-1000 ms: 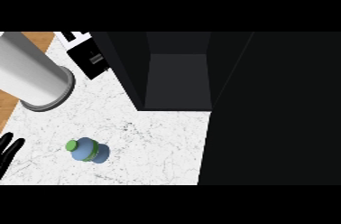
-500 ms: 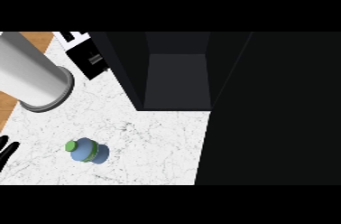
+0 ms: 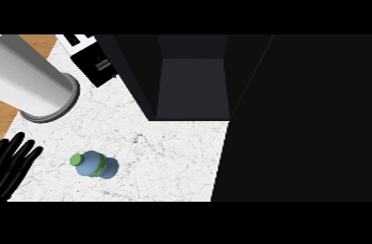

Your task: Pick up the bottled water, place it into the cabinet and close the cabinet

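The bottled water [image 3: 94,164] is a small blue bottle with a green cap, standing on the white marble counter [image 3: 167,154] at the lower left, seen from above. My left hand [image 3: 15,162] shows at the view's left edge, fingers straight and pointing up, a short gap left of the bottle and not touching it. The cabinet [image 3: 193,80] is a dark open box at the top middle, its grey inside visible. Its open door [image 3: 298,120] fills the right side as a black panel. My right hand shows nowhere.
A large grey metal cylinder [image 3: 33,80] stands at the upper left, behind the left hand. A black and white appliance [image 3: 93,61] sits beside the cabinet's left wall. Bare wood [image 3: 9,117] shows past the counter's left edge.
My left hand has risen further into view at the left edge, closer to the bottle. The bottle and the cabinet have not moved.
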`<state>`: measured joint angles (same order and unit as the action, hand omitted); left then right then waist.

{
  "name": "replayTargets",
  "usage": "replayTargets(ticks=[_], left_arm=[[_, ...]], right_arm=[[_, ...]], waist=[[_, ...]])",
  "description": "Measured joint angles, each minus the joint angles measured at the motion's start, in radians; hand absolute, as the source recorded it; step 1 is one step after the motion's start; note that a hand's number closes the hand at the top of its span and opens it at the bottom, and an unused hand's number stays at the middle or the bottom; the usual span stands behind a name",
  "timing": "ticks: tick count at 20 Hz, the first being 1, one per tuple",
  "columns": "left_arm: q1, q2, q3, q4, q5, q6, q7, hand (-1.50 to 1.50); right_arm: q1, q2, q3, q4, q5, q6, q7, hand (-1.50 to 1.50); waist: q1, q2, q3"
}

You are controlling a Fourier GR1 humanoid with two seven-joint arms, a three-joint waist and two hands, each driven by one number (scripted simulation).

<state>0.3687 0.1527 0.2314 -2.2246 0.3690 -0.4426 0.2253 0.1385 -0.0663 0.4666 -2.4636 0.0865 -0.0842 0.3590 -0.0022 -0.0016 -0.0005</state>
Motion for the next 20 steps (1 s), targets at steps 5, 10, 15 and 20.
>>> replayTargets(ticks=[5, 10, 15, 20], left_arm=[[-0.023, -0.024, 0.010, 0.104, -0.075, -0.021, -0.067, -1.50], [-0.064, -0.033, 0.011, 0.253, -0.170, -0.034, -0.149, -1.50], [-0.121, -0.022, 0.022, 0.448, -0.246, -0.050, -0.246, -1.50], [-0.164, -0.011, 0.031, 0.615, -0.301, -0.058, -0.336, -1.50]], right_arm=[[-0.030, -0.007, 0.020, -0.007, 0.009, -0.023, 0.046, -1.50], [-0.013, -0.026, 0.052, -0.014, 0.015, -0.041, 0.036, -1.50], [-0.006, -0.042, 0.061, -0.014, 0.015, -0.056, 0.027, -1.50], [-0.009, -0.054, 0.081, -0.020, 0.019, -0.081, 0.036, -1.50]], waist=[[-0.001, 0.000, 0.000], [-0.005, -0.001, 0.000], [-0.007, 0.000, 0.000], [-0.008, 0.000, -0.001]])
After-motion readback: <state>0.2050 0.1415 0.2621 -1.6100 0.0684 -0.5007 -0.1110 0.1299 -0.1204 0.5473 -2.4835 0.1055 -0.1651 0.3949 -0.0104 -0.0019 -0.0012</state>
